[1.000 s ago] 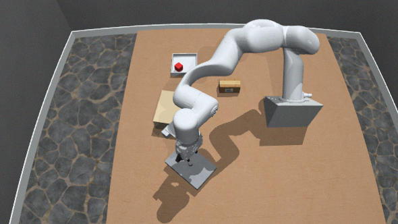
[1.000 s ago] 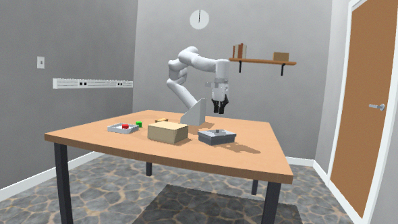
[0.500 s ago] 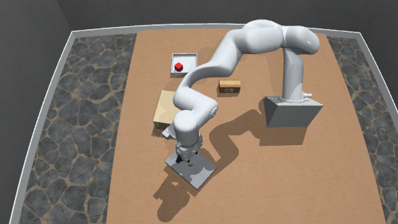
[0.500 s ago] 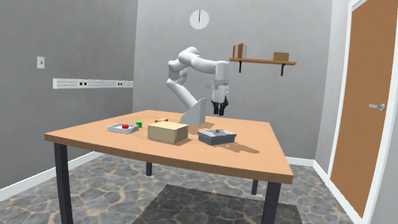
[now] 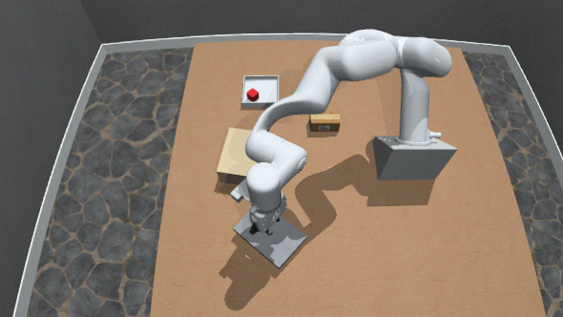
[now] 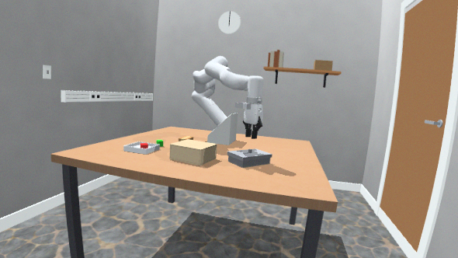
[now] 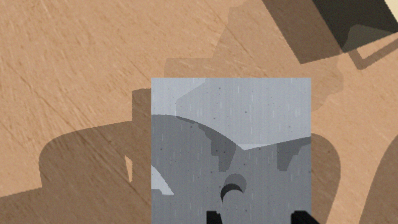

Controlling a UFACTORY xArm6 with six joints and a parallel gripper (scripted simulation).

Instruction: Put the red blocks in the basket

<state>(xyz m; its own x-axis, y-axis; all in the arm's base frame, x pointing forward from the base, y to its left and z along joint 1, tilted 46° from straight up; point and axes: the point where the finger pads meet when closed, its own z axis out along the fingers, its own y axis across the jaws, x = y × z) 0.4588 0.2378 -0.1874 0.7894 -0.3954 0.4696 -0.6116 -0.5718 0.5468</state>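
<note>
My gripper point(image 5: 261, 230) hangs above the grey metal box, well clear of its lid, with its fingers partly open and nothing between them. In the wrist view the flat lid point(image 7: 231, 150) fills the lower middle, its small knob point(image 7: 232, 189) lies just ahead of my fingertips. The side view shows the gripper point(image 6: 252, 132) high over the box point(image 6: 249, 157). The white basket point(image 5: 260, 90) holds one red block point(image 5: 252, 95). The light wooden cabinet point(image 5: 236, 155) stands between the basket and the box.
A small golden-yellow wooden box point(image 5: 324, 122) lies near the table's middle. A green block point(image 6: 159, 143) sits beside the basket, mostly hidden by my arm in the top view. The robot base point(image 5: 412, 155) stands at the right.
</note>
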